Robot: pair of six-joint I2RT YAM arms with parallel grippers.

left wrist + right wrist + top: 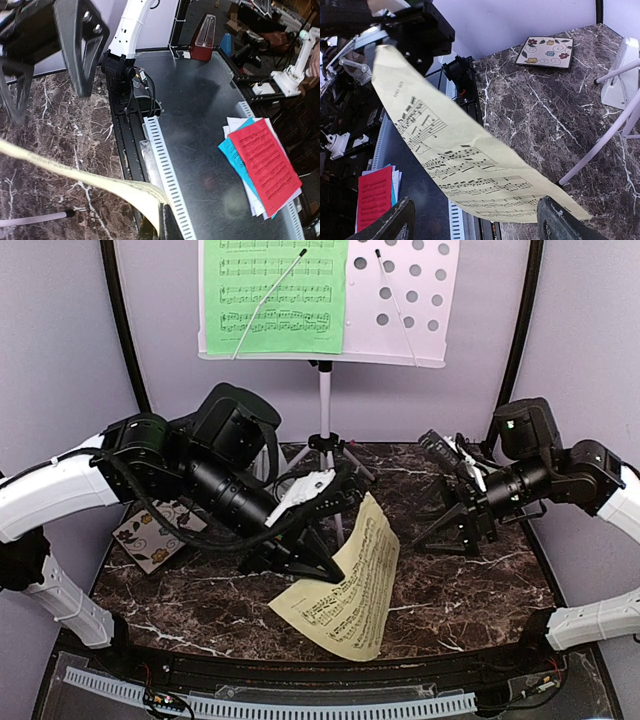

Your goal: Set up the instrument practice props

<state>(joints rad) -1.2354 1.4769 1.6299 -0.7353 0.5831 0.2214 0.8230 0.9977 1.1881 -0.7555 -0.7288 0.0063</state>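
Left end effector [332, 575] is clenched on the yellow sheet [355, 590], which curls above the surface [470, 590]. Right end effector [437, 516] hangs released beside it. The green sheet [275, 290] sits on the stand [410, 300], so the yellow one likely goes next onto its bare right half.

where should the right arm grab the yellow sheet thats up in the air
Take the yellow sheet by its free edge, the one facing the right gripper. Come in from the right with the open jaws straddling that edge. The left gripper pinches the opposite side, so the sheet hangs bowed in the air, probably with both faces reachable there.
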